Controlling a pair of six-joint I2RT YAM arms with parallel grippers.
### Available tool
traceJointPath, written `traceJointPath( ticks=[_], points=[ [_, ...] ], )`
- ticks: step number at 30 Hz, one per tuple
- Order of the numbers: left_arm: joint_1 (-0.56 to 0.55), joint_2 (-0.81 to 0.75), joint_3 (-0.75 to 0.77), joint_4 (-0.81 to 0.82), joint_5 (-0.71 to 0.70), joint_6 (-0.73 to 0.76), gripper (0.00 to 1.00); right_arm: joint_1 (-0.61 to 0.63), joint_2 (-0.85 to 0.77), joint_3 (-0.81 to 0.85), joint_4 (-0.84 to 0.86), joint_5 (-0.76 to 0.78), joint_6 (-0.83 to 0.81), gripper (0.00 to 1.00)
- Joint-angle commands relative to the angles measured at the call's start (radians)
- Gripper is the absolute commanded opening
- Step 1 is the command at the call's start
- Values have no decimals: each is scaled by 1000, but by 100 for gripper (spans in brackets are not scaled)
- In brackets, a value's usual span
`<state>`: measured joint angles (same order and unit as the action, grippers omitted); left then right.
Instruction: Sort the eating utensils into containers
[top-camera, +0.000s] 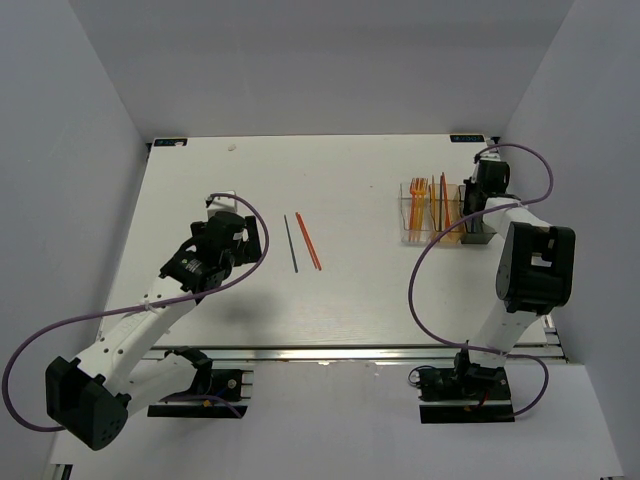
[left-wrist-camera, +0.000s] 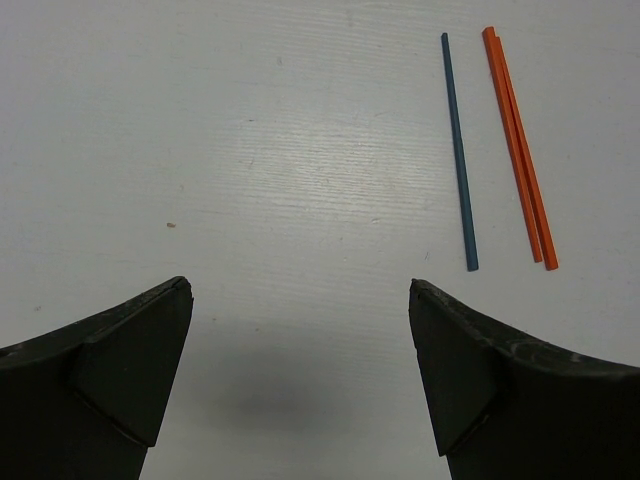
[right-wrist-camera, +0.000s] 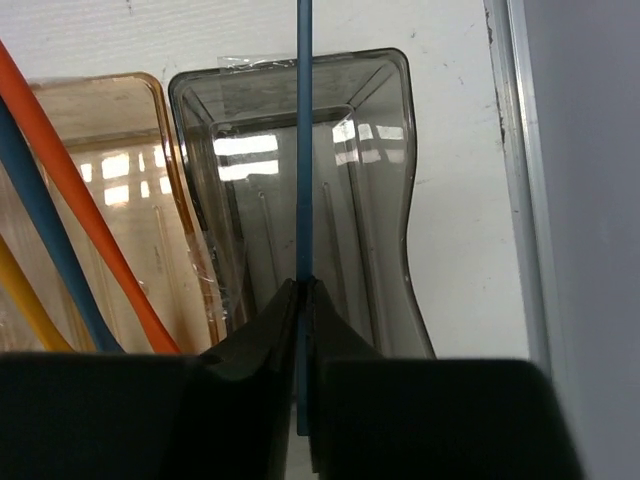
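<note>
A dark blue stick (top-camera: 290, 242) and two orange sticks (top-camera: 308, 240) lie side by side mid-table; in the left wrist view the blue stick (left-wrist-camera: 459, 150) and orange sticks (left-wrist-camera: 520, 150) are ahead and to the right. My left gripper (top-camera: 252, 236) (left-wrist-camera: 300, 290) is open and empty, left of them. The joined containers (top-camera: 445, 232) stand at the right. My right gripper (top-camera: 482, 205) (right-wrist-camera: 303, 285) is shut on a dark blue stick (right-wrist-camera: 304, 150), held over the smoky grey bin (right-wrist-camera: 385, 130). The amber bin (right-wrist-camera: 120, 120) holds orange (right-wrist-camera: 80, 210) and blue (right-wrist-camera: 45, 220) utensils.
The clear bin (top-camera: 413, 222) at the left end of the row holds orange forks. The table's right metal edge (right-wrist-camera: 515, 200) and the grey side wall run close beside the grey bin. The arms' purple cables (top-camera: 420, 270) loop over the near table.
</note>
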<state>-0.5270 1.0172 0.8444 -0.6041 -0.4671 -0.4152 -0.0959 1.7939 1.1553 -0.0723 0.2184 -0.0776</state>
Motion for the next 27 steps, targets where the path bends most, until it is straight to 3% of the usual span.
traceJointPath(
  ticks=[1,6,7,13,15,18,19,22,27],
  points=[
    [-1,-25,-7,15,12,7,98,-1,-34,-5,60,-16,2,18],
    [-1,-25,-8,12,8,9,98,-1,-62,14,43,-40,19,36],
    [-1,-25,-7,12,8,9,98,1,-67,27,25,-45,24,50],
    [-1,-22,-2,0,-34,4,98,62,-186,29,-24,-82,122,52],
    [-1,-19,1,-8,-63,-2,98,201,-252,8,-24,-33,139,53],
    [1,-14,12,-32,-158,-25,98,439,-280,-43,-5,47,171,63],
    [2,-14,15,-40,-183,-39,98,484,-272,-54,6,39,226,76],
    [9,-23,15,-52,-231,-50,98,631,-173,-23,-3,1,286,84],
    [10,-2,10,-45,-199,-39,98,841,85,222,-124,80,340,81]
  ],
)
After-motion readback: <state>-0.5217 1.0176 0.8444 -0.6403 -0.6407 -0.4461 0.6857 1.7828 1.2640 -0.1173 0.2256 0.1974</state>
